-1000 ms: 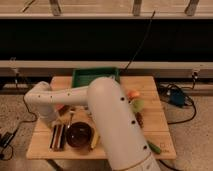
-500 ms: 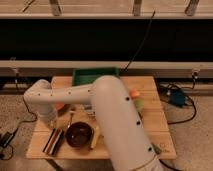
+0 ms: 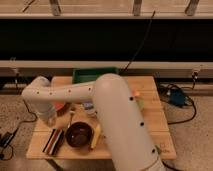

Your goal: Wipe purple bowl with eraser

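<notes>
The purple bowl (image 3: pixel 79 134) stands upright near the table's front edge, left of centre. The eraser (image 3: pixel 52 141), a striped block, lies flat on the table just left of the bowl. My white arm reaches over the table from the lower right, bends at the far left and comes down to the gripper (image 3: pixel 50 121). The gripper hangs just above and behind the eraser, left of the bowl. Its fingertips are hidden against the arm and the table.
A yellow banana (image 3: pixel 96 136) lies right of the purple bowl. An orange-red bowl (image 3: pixel 60 106) is partly hidden behind my wrist. A green tray (image 3: pixel 95 75) sits at the table's (image 3: pixel 155 125) back edge. Small items lie near the middle and right. Cables and a blue object (image 3: pixel 177 97) lie on the floor.
My arm has shifted only slightly at the left bend. The eraser has turned and shifted toward the front left; the purple bowl and the banana stay where they were.
</notes>
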`<action>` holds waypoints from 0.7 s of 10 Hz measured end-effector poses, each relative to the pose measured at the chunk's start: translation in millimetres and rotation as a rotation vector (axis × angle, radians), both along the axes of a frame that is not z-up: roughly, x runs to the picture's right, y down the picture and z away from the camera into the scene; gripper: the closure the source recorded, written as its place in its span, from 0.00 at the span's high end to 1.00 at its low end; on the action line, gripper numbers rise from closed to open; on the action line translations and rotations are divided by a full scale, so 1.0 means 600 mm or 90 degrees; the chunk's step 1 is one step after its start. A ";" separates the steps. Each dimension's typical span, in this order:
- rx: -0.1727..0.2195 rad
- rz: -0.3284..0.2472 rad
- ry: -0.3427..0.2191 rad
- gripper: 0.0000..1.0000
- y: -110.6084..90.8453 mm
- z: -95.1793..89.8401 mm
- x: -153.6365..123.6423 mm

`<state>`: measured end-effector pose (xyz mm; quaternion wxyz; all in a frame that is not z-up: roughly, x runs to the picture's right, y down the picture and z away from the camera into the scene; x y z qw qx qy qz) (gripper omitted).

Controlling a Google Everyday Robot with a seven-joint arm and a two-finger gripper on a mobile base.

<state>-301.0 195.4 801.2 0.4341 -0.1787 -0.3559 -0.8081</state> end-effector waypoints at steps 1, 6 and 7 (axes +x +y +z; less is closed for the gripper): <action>0.005 0.009 0.012 0.48 0.000 -0.007 0.001; 0.026 0.085 0.086 0.80 0.015 -0.040 0.029; 0.030 0.095 0.097 0.80 0.016 -0.041 0.035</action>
